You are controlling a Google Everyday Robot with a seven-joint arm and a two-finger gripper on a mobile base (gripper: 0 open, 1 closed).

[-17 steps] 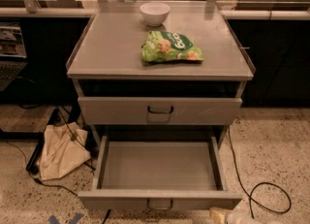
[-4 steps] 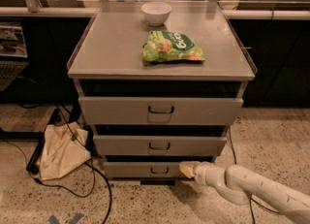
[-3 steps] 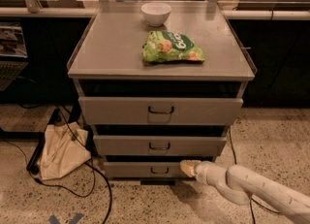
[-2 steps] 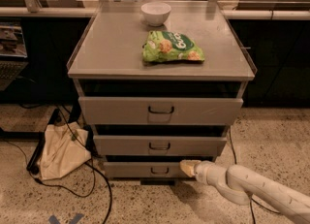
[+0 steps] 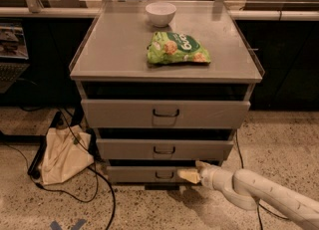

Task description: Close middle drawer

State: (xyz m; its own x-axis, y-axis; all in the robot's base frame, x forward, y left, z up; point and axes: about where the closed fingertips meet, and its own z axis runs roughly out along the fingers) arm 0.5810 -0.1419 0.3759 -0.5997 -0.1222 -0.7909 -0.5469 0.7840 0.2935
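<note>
- Middle drawer (image 5: 164, 149): the second of three grey fronts in the cabinet, with a small dark wire handle at its centre. It sits pushed in, and none of its interior shows.
- Top drawer (image 5: 165, 113): the taller front, directly above.
- Bottom drawer (image 5: 144, 174): the lowest and narrowest front, near the floor.
- Claw (image 5: 188, 175): pale yellow tip, low at the right part of the bottom drawer's front, below the middle drawer. Open or closed: open.
- Arm (image 5: 269, 196): white, reaching in from the lower right.
- Surface (image 5: 119, 50): the grey cabinet top. It carries a white bowl (image 5: 160, 13) at the back and a green snack bag (image 5: 178, 49) in front of the bowl.
- Cloth bag (image 5: 64, 154): beige, lying on the floor to the left of the cabinet among dark cables.
</note>
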